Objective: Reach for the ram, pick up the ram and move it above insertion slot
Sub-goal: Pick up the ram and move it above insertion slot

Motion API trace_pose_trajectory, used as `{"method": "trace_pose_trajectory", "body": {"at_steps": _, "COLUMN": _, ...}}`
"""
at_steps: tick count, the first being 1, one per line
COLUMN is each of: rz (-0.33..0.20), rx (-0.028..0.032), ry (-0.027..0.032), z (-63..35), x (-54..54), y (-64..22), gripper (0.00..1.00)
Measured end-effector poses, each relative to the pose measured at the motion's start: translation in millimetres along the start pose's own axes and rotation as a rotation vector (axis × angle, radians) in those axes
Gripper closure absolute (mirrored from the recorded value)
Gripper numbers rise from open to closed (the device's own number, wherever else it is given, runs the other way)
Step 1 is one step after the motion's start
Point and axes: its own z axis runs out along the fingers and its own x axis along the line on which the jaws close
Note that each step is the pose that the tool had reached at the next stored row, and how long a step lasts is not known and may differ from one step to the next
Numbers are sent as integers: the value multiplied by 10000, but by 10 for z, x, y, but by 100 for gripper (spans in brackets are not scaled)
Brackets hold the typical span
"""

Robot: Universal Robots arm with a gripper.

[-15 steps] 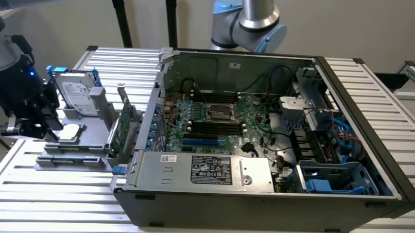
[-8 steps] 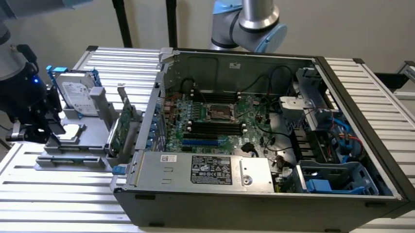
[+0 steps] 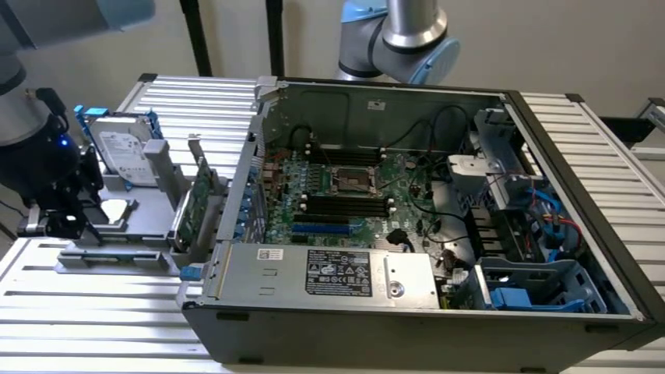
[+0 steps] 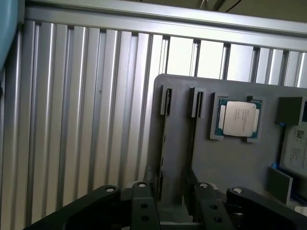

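Observation:
My gripper (image 3: 68, 227) hangs low over the grey parts fixture (image 3: 146, 204) at the exterior view's left, outside the computer case. In the wrist view its black fingers (image 4: 144, 203) stand open, straddling the near end of two narrow holder grooves (image 4: 163, 143) in the fixture (image 4: 225, 163); nothing is between them. The ram is hidden: I see only a thin dark line along each groove and cannot tell whether a board stands in it. The black memory slots (image 3: 348, 204) lie on the motherboard in the middle of the open case.
A processor chip (image 4: 238, 119) sits in a pocket of the fixture beside the grooves. A silver hard drive (image 3: 120, 148) and a green expansion card (image 3: 202, 201) stand on the fixture. The case wall (image 3: 244, 179) rises between fixture and motherboard. A second arm (image 3: 410, 35) stands behind the case.

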Motion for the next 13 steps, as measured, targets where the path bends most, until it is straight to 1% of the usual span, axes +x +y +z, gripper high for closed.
{"method": "trace_pose_trajectory", "body": {"at_steps": 13, "rz": 0, "rx": 1, "ry": -1, "z": 236, "x": 43, "y": 4, "gripper": 64}}
